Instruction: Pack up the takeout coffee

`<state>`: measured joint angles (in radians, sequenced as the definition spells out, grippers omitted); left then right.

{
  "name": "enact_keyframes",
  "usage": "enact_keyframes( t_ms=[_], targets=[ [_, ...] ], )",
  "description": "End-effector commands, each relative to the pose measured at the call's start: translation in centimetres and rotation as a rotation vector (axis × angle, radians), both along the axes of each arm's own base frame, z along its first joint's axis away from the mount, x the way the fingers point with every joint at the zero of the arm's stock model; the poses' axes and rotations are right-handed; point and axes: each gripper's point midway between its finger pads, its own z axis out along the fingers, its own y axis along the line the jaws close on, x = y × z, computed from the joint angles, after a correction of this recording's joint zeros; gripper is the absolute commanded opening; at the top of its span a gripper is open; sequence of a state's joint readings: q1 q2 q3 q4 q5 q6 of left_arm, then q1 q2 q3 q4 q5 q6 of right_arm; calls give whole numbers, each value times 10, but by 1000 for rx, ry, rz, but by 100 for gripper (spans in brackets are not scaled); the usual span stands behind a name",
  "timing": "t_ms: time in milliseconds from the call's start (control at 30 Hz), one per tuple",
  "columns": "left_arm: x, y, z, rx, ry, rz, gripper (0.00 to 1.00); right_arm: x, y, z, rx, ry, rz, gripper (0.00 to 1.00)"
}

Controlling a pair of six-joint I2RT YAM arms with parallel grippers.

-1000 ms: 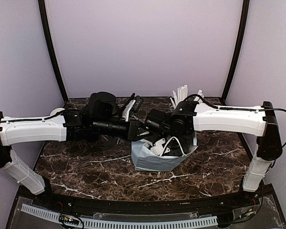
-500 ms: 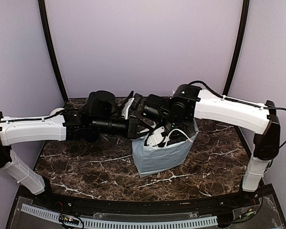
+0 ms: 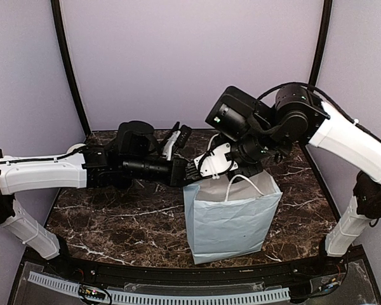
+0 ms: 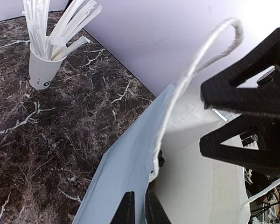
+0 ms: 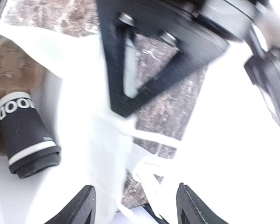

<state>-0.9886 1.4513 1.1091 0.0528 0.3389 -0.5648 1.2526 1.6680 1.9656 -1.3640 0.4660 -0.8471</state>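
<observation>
**Top view:** bag point(image 3: 232, 219) stands upright on the bench point(image 3: 114, 222), centre-right. Left pincer point(image 3: 189, 175) is clamped on its left top rim. Right pincer point(image 3: 211, 166) hangs just over the mouth, with a handle loop point(image 3: 241, 179) beside it. Risk: that one rim pinch looks like the bag's only steadying grip. A sideways tug or a release could fold or tip it.

**Left wrist:** fingers are closed on the thin paper edge. The handle string arcs up past the right pincer's upper finger; can't tell if they touch. Risk: if the string is hooked and the right arm lifts, it pulls the bag against the left grip. That means torn paper or the rim slipping out. White cup of sticks point(image 4: 41, 70) is well clear of the bag, no concern.

**Right wrist:** blurred. Takeout coffee point(image 5: 25, 140) is inside the bag, lying on its side on the bottom, lid on. Right pincer's jaws stand apart over white paper, nothing visibly gripped. Risks:
- A sideways cup can leak at the lid seam.
- It can roll when the bag shifts.
- Both pincers crowd the mouth, so reaching in to right it could cause a collision.
</observation>
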Motion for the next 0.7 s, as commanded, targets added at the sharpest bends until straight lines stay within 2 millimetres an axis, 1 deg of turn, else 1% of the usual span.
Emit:
enact_keyframes(
  t_ms=[0,200,300,367,400,433,467,500,533,567,600,633,667],
  targets=[
    [-1,10,19,-3,-53,18,9,15,-3,30,52,-141,-23,60],
    [-5,11,26,-26,-64,1,9,17,-10,62,123,-201,-49,61],
    [-13,7,37,-68,-82,-53,9,17,-16,79,208,-212,-75,68],
    [-16,6,43,-79,-95,-76,16,18,-20,88,254,-224,-95,73],
    [-16,4,49,-85,-112,-88,27,18,-22,94,280,-224,-106,74],
    [-18,4,47,-70,-106,-100,32,18,-23,100,308,-219,-116,74],
    [-17,1,53,-66,-121,-108,40,17,-24,106,337,-211,-126,75],
    [-18,2,46,-29,-105,-116,43,16,-26,113,371,-201,-138,75],
    [-16,-1,51,-20,-124,-129,47,17,-28,120,400,-196,-152,76],
    [-20,-1,44,17,-119,-154,48,17,-31,127,427,-192,-164,76],
    [-19,-4,48,25,-126,-166,50,19,-34,132,446,-192,-178,76],
    [-23,-2,42,61,-119,-193,51,20,-38,136,461,-195,-190,77],
    [-23,-5,45,68,-125,-211,52,22,-42,140,476,-199,-203,77]
  ],
)
